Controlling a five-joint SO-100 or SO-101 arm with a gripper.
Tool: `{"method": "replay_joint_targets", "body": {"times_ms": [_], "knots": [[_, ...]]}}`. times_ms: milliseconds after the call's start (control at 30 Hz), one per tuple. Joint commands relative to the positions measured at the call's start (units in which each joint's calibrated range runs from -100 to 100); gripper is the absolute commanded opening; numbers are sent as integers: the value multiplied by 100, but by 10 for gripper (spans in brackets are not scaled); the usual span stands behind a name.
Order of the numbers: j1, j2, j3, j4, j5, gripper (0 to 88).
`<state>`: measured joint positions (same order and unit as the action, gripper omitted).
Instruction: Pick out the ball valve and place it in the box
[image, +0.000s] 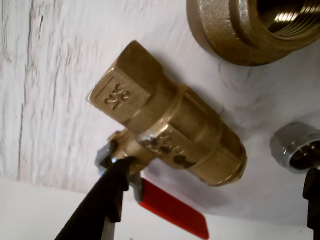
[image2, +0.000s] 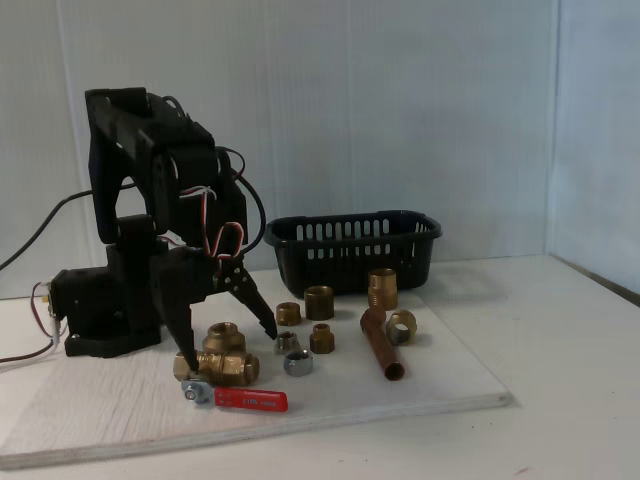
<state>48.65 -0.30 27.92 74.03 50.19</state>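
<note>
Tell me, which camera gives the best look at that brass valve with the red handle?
The wrist view: the ball valve appears close up, with the stamped marks on its brass body readable and one black gripper finger at its stem. The fixed view shows the ball valve small, lying on the white board with its red lever toward the camera.

ball valve (image2: 222, 370): 1 | box (image2: 355, 247): 1 | copper pipe (image2: 380, 345): 1 | silver nuts (image2: 297, 363): 2

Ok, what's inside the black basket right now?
Through the basket's front slots in the fixed view, only the pale wall behind shows; no fitting is visible. Its floor is hidden by the solid lower wall. The ball valve lies on the board.
</note>
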Motion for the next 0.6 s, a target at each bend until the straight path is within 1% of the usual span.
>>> {"method": "replay_joint_targets", "body": {"times_ms": [0, 233, 567], "knots": [[13, -93, -3, 66, 126, 371], [191, -102, -39, 617, 633, 371], [272, -25, 6, 591, 674, 366]]}}
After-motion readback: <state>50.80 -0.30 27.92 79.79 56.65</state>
